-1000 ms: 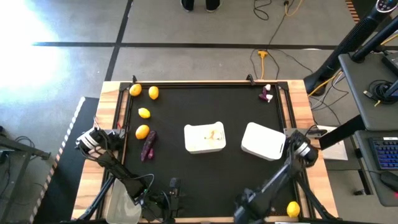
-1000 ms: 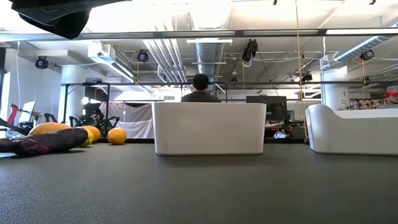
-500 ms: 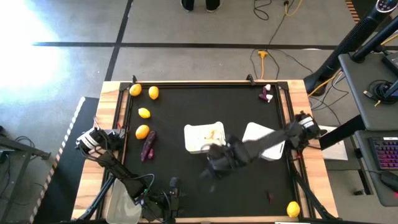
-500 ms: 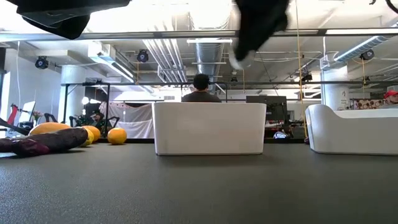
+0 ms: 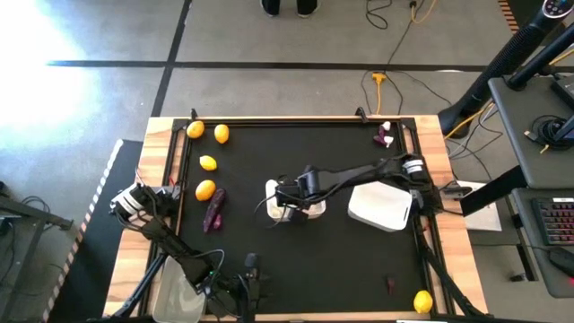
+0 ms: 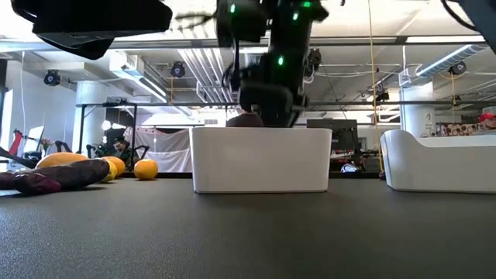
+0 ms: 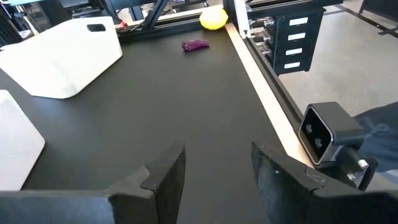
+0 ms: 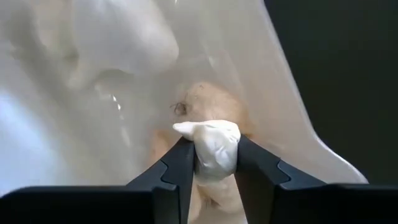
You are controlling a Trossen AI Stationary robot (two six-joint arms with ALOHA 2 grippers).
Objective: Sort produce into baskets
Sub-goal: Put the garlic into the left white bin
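My right gripper [image 8: 214,163] pinches a small white garlic-like bulb [image 8: 213,148] over the middle white rounded-square tray [image 5: 274,205]. My left gripper [image 7: 216,169] waits near the table's near-left corner, fingers apart, empty.

Five yellow lemons are lying on the table [image 5: 359,269]: four at the far left, at [image 5: 195,129], [image 5: 221,134], [image 5: 208,162] and [image 5: 205,189], and one at the near right corner [image 5: 422,301]. Four purple vegetables are showing: a long one [image 5: 214,209] and a small one beside the lemons, a small one [image 5: 389,284] near the right corner, and one [image 5: 385,138] at the far right. Four white bulbs are showing: two [image 5: 387,126] by that far purple piece, one in a basket, one [image 8: 214,149] sitting between the right end effector's fingers. Two white baskets are standing mid-table: one [image 5: 316,208] and another [image 5: 380,205].
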